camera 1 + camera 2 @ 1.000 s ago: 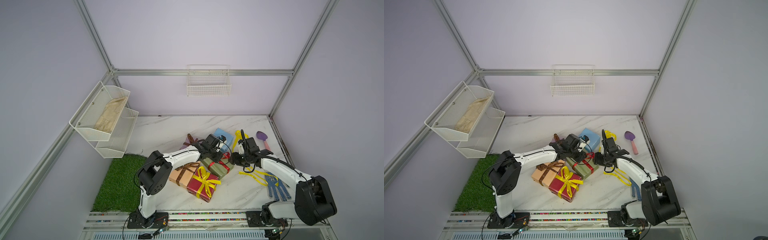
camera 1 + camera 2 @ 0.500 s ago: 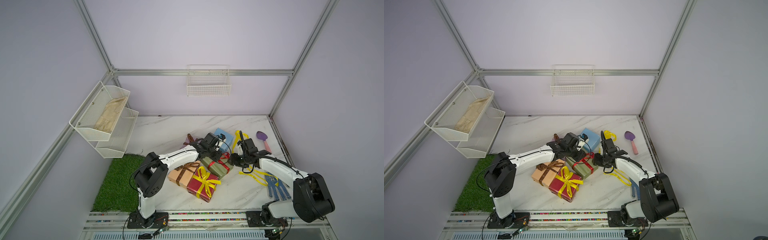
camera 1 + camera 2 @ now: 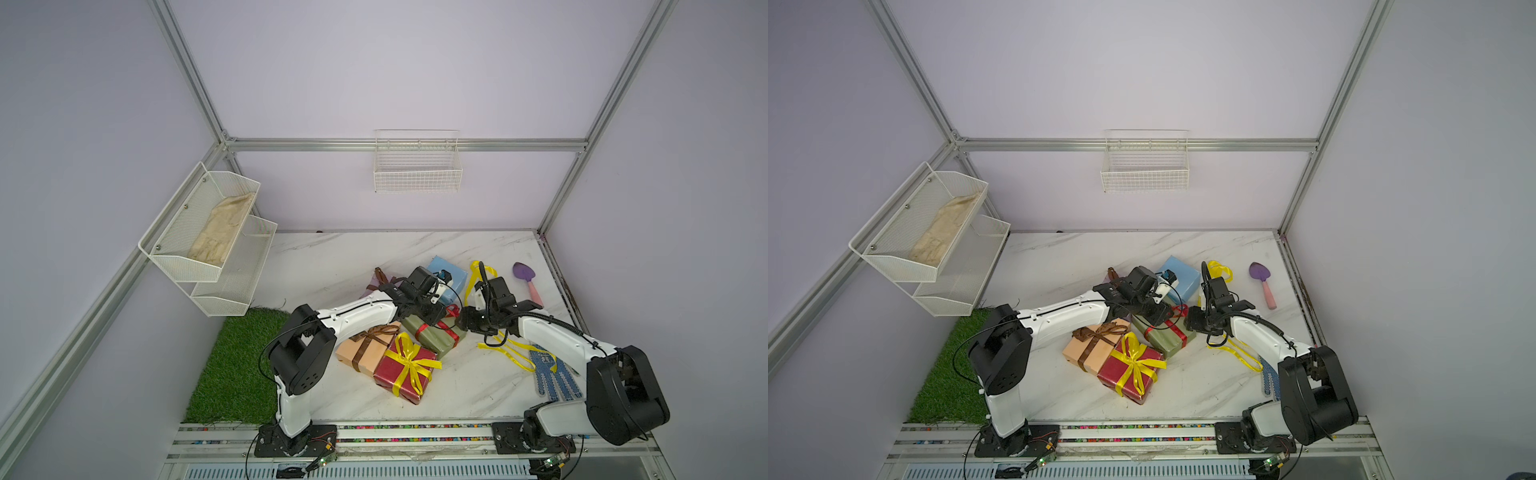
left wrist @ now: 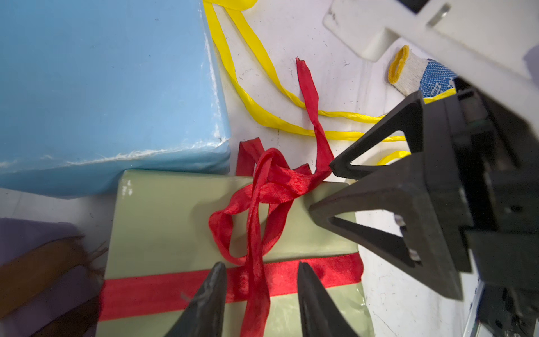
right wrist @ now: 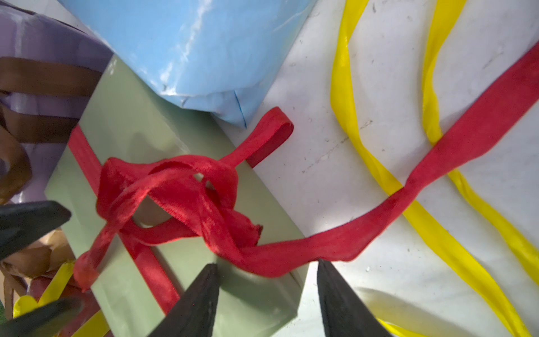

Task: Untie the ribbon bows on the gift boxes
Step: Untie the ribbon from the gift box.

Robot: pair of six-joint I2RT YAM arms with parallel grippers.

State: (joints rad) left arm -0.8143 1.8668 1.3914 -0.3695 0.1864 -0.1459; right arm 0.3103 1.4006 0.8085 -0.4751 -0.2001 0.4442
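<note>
The olive green gift box (image 4: 163, 221) (image 3: 434, 338) carries a loosened red ribbon bow (image 4: 262, 186) (image 5: 175, 192). My left gripper (image 4: 260, 271) hovers over the box, open, with one red strand hanging loose between its fingers. My right gripper (image 5: 267, 267) is open at the box's corner, just short of the red tail (image 5: 379, 221) that trails onto the table. Both grippers meet at this box in both top views. The peach-orange box (image 3: 365, 351) keeps a brown bow and the dark red box (image 3: 405, 372) a yellow one. The light blue box (image 3: 451, 272) is bare. The lilac box (image 5: 43, 43) lies partly hidden.
A loose yellow ribbon (image 3: 511, 349) and a blue-dotted glove (image 3: 555, 374) lie on the marble under the right arm. A purple trowel (image 3: 525, 280) sits at the far right. A grass mat (image 3: 241, 365) covers the near left; white wire baskets (image 3: 417, 166) hang on the walls.
My left gripper has shifted slightly over the olive green box and its jaws have parted around the red strand. The right arm has barely moved.
</note>
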